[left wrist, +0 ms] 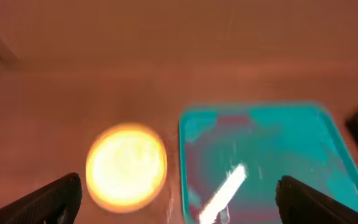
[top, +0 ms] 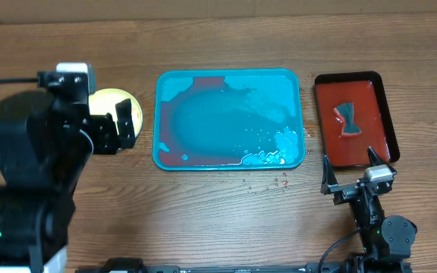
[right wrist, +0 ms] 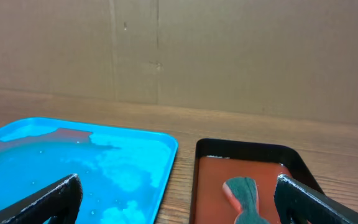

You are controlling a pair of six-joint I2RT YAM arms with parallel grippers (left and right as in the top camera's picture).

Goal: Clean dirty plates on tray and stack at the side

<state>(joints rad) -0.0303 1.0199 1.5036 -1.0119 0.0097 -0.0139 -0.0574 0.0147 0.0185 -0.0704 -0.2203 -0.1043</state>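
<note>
plates (top: 114, 102): only a yellow one shows, on the bench (top: 226, 220) at the tray's (top: 230, 73) nine o'clock.
left claw (left wrist: 178, 199) hangs by it, wide open, empty; right claw (top: 350, 165) also wide open and empty, but not near the plate. best to lift away straight up, without nudging it.

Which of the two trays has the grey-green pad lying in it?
The small red tray, right of the turquoise tray, which holds only wet smears.

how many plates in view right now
1: a yellow plate on the table left of the turquoise tray, partly under the left end effector. More may be stacked beneath it or hidden.
</note>
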